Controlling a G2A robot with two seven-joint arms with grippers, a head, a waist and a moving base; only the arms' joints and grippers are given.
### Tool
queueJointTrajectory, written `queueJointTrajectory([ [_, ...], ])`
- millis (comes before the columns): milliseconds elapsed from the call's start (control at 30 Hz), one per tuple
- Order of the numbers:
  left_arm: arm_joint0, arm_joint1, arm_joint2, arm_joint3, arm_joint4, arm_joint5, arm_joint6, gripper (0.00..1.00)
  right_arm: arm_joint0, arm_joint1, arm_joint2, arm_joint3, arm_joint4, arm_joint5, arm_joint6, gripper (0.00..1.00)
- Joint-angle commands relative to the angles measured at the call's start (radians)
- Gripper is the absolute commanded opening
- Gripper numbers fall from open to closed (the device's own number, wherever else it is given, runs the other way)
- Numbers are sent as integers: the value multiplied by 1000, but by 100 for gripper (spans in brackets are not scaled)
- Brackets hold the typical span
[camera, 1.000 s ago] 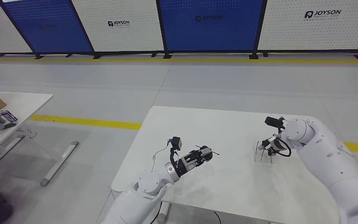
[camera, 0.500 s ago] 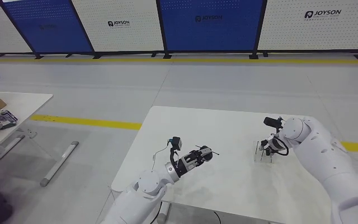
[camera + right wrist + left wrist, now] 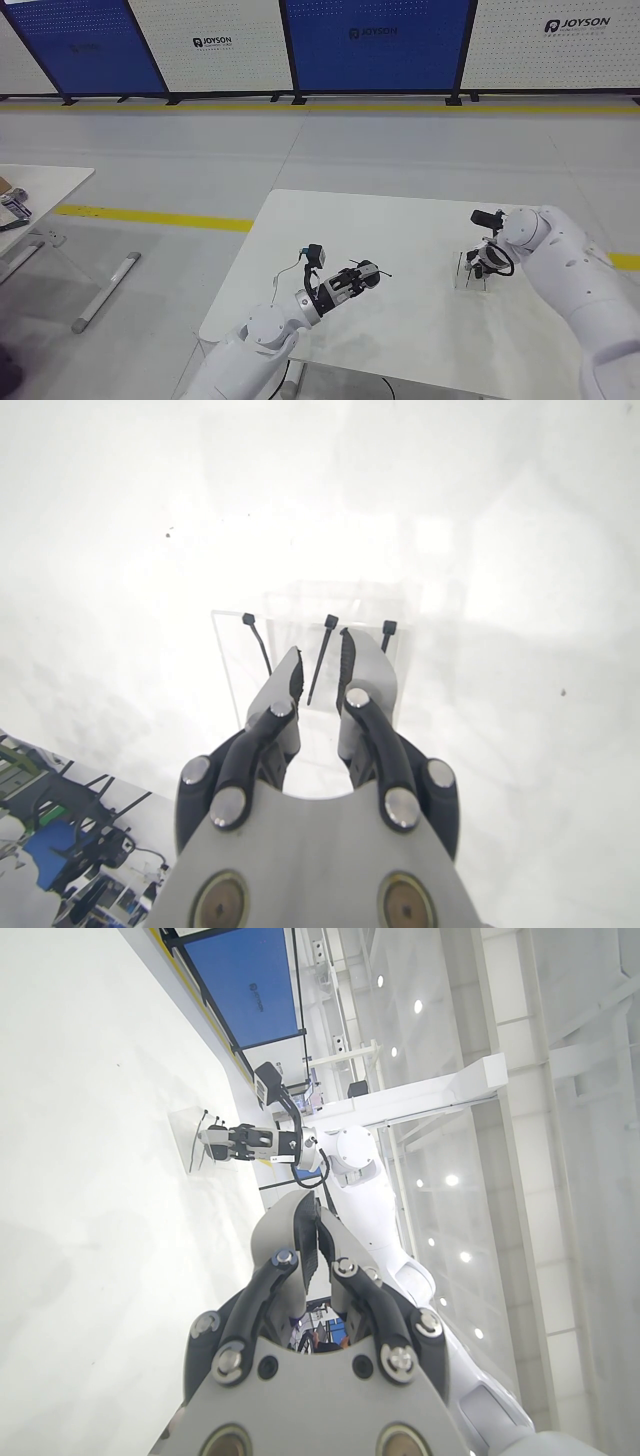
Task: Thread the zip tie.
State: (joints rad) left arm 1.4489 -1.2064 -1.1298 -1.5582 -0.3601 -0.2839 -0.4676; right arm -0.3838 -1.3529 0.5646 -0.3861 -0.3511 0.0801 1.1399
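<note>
Since the earlier frames, the right gripper (image 3: 321,642) has stayed almost in place at the clear acrylic stand (image 3: 240,660), which sits at the right of the top view on the white table (image 3: 400,220). Its jaws are partly open and hold nothing. They straddle the middle black zip tie (image 3: 320,661) of the three in the stand. The tie's long axis runs along the finger gap, head farthest from the wrist, so we judge a straight pinch would secure it. The left gripper (image 3: 314,1215), at lower centre of the top view and well apart from the stand, has its fingers pressed together. It holds a thin black zip tie.
</note>
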Motion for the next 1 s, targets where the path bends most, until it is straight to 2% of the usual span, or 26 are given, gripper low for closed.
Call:
queueJointTrajectory([
  [0,0,0,0,0,0,0,0,0,4,-5,-1,11,-2,-2,1,12],
  [67,0,0,0,0,0,0,0,0,8,-12,-1,24,-4,-5,2,0],
  [300,0,0,0,0,0,0,0,0,20,-28,1,57,-14,-22,-4,0],
  [533,0,0,0,0,0,0,0,0,14,-29,9,59,-27,-60,-27,0],
  [767,0,0,0,0,0,0,0,0,-5,-13,28,28,-40,-94,-54,0],
  [967,0,0,0,0,0,0,0,0,-36,19,58,-32,-50,-116,-76,0],
])
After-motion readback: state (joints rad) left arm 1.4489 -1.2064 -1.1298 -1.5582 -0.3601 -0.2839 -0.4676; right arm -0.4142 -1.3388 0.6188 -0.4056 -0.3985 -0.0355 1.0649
